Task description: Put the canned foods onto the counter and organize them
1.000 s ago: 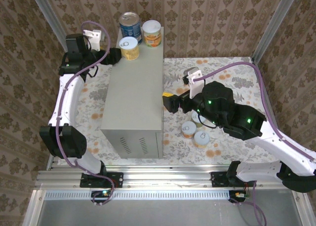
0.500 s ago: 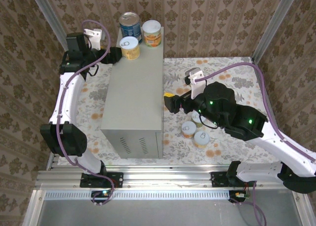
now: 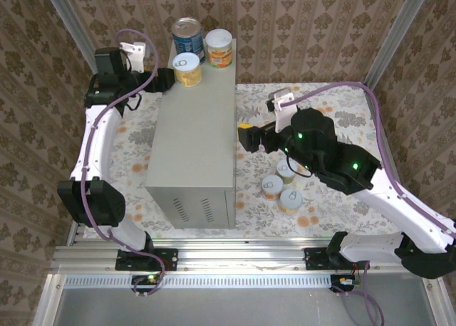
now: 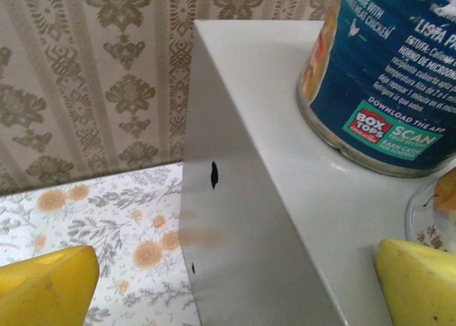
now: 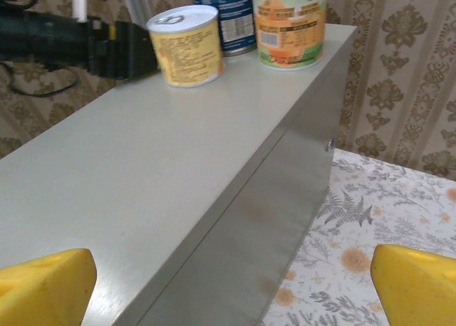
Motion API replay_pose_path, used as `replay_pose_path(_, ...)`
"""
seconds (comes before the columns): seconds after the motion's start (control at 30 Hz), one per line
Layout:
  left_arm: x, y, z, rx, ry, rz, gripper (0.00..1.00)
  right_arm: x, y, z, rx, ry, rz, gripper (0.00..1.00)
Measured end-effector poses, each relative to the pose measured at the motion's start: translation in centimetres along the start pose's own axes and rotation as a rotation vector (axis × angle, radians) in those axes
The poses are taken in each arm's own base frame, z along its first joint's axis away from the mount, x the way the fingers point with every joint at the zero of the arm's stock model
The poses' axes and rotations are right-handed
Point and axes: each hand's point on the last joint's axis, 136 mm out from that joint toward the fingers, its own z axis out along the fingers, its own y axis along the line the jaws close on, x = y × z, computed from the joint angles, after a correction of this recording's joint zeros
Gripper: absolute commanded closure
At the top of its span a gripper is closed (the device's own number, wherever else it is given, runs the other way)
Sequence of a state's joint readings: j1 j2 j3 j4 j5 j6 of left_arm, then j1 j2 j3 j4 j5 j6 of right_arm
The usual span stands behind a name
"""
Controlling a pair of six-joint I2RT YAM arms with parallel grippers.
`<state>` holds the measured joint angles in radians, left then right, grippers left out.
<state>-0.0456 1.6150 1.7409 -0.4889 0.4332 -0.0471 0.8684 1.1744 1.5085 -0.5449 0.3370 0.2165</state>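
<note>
Canned foods (image 3: 219, 48) stand in two groups, three on the desk (image 3: 192, 137) and three on the floral floor (image 3: 324, 98) to its right. The desk is a tall grey metal box with vent slots low on its near face, upright on the floor. The left arm (image 3: 91, 144) rises from its base, folds at an elbow beside the desk's near left corner and stretches up along the left side. Its wrist turns inward so the left claw (image 3: 168, 79) points at the desk's far left edge. That claw is spread wide and empty, one yellow finger (image 4: 46, 287) out over the floor side, the other above the desk top. The right arm (image 3: 385, 191) sweeps in from the right, bent above the floor tins (image 3: 272, 187), with the right claw (image 3: 249, 139) also spread wide and empty just beside the desk's right wall. At the desk's far end the blue-labelled tin (image 3: 188, 35) stands upright beside an orange-labelled tin (image 3: 219, 52), with a yellow-labelled tin (image 3: 187, 70) just in front, near the left claw. The three floor tins huddle close together, one partly under the right arm.
</note>
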Motion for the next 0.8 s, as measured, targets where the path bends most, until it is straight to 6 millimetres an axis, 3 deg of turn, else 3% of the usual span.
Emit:
replay_pose_path(0.23,1.0,2.4,-5.4,-0.122,0.044,-0.106,0.0,-2.6,-0.8,3.0,0.015,0.01,0.024,0.0)
replay_pose_path(0.4,1.3,0.9,-8.8,-0.121,0.035,-0.115,0.0,-3.5,-0.9,6.0,0.016,0.028,0.031,0.0)
replay_pose_path(0.57,1.6,0.1,-9.4,-0.097,0.042,-0.119,0.0,-2.9,-1.3,9.0,0.03,0.078,0.03,0.0)
replay_pose_path(0.8,3.9,-0.4,-10.0,-0.094,0.079,-0.138,0.0,-3.4,-1.8,12.4,0.044,0.098,0.038,0.0)
